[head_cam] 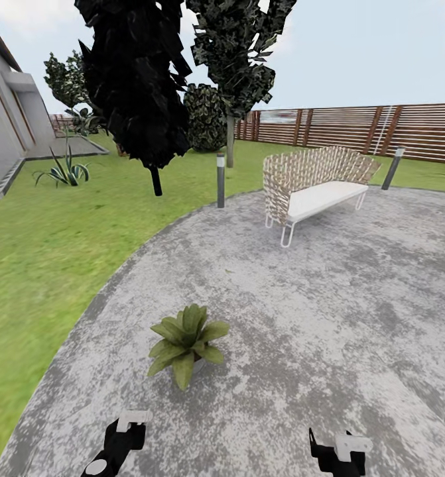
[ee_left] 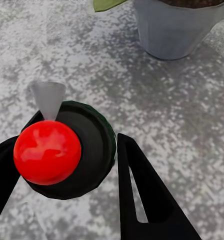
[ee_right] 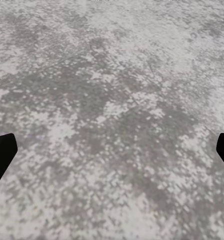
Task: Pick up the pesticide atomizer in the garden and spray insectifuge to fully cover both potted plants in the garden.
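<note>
Atomizer point(ee_left: 67, 150) is held upright over the patio point(head_cam: 328, 318), seen end-on from the left wrist: red cap up, long axis along the fingers. Left gripper point(ee_left: 67, 185) holds it, jaws closed on it. One potted plant point(head_cam: 186, 341) sits at twelve o'clock. Right gripper point(ee_right: 112, 150) hangs open over bare stone.
</note>
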`<state>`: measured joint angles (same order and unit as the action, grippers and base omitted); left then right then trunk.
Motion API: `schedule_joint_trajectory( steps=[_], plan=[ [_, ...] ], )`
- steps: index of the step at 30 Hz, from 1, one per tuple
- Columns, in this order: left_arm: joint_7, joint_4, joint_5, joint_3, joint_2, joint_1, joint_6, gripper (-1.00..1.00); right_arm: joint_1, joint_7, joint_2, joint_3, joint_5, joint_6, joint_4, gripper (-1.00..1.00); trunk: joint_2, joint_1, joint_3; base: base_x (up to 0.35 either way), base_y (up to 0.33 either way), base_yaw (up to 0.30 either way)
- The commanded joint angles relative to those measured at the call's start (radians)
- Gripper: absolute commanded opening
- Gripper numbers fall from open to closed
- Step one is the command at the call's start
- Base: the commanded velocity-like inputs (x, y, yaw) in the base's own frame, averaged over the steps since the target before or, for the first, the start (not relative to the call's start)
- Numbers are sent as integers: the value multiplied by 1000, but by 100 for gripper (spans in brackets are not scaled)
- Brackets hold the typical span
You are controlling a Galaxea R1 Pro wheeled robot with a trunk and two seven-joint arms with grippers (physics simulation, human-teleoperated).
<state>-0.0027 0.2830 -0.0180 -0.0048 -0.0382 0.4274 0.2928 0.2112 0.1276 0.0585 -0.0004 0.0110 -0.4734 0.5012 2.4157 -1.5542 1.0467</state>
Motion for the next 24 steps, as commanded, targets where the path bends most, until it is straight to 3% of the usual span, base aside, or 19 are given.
schedule_joint_trajectory(
  steps=[1, 12, 19, 24],
  plan=[
    [0, -1, -2, 0, 0, 1, 3, -100, 0, 3, 0, 0, 1, -3, -1, 100, 0, 0, 1, 53, 18, 1],
    [0, 0, -2, -1, 0, 1, 3, -100, 0, 3, 0, 0, 1, -2, -1, 100, 0, 0, -1, 211, 238, -31],
    [-2, 0, -2, -1, 3, 1, 3, -100, 0, 3, -1, 1, 1, -2, -1, 100, 0, 0, -5, 37, 288, -123],
    [-3, -1, -3, -1, 9, 1, 2, -100, 0, 2, -6, 5, 3, -1, 0, 100, 0, 0, -5, 2, 77, -12]
  ],
)
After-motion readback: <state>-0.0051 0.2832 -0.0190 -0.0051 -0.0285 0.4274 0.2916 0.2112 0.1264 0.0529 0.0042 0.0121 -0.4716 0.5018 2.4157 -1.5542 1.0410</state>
